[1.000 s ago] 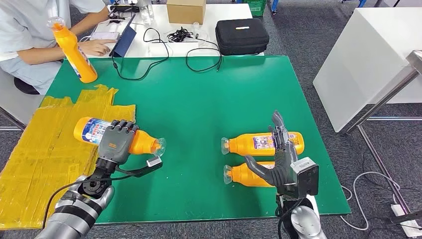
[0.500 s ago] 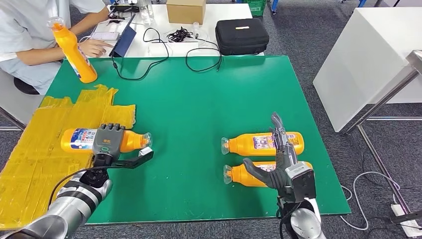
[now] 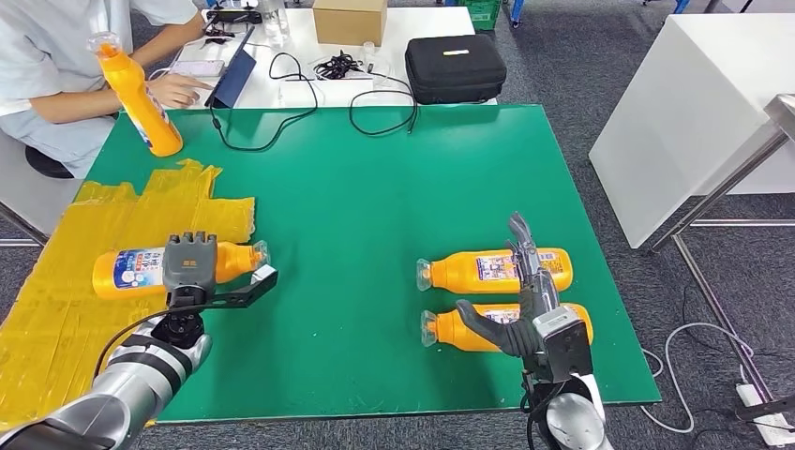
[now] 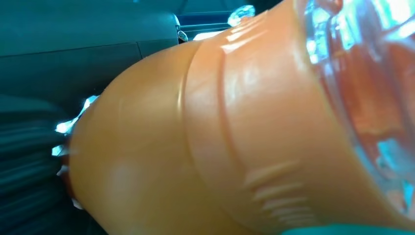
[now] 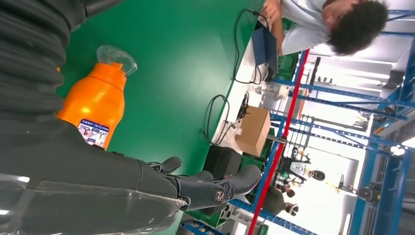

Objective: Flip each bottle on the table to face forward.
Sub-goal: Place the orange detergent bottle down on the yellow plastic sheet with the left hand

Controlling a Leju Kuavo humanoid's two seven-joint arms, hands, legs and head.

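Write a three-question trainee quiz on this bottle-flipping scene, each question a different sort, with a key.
1. True or false: the left hand holds a lying orange bottle over the yellow tape patch.
2. Multiple choice: how many orange bottles lie beside the right hand? A) one B) two C) four
3. Fill in: the standing orange bottle at the green mat's far left corner is held by a ____.

Key: 1 true. 2 B, the far bottle and near bottle. 3 person.
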